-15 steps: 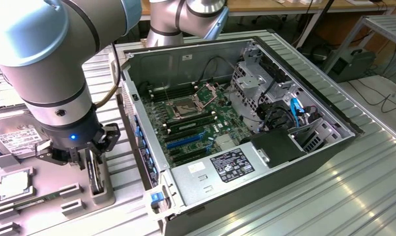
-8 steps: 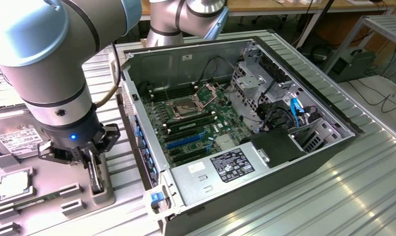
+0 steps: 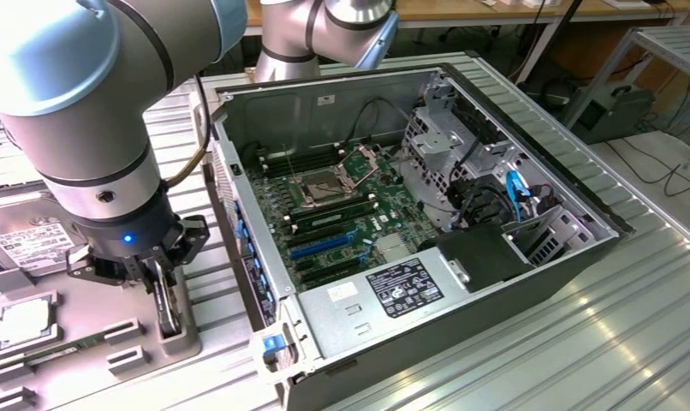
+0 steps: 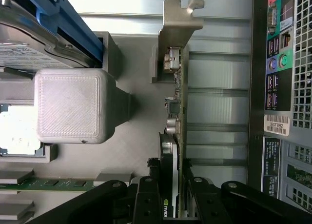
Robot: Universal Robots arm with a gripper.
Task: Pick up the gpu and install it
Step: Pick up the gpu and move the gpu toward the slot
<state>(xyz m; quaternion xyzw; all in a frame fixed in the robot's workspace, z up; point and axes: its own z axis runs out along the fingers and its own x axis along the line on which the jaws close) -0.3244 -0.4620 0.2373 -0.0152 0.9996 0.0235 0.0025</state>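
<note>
Where the grey tray (image 3: pixel 105 300) lies nearest, at the exterior view's left, the gpu (image 3: pixel 169 317) (image 4: pixel 173 136) stands on edge in its slot, silver bracket at one end. The gripper (image 3: pixel 163 287) (image 4: pixel 171 185) straddles its top edge, set close about the card; whether it actually grips I cannot tell. Beyond, toward the exterior view's right, the open computer case (image 3: pixel 322 81) shows its motherboard (image 3: pixel 334 214).

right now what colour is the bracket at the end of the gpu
Silver-grey bare metal, that bracket; it shows best in the wrist view.
</note>
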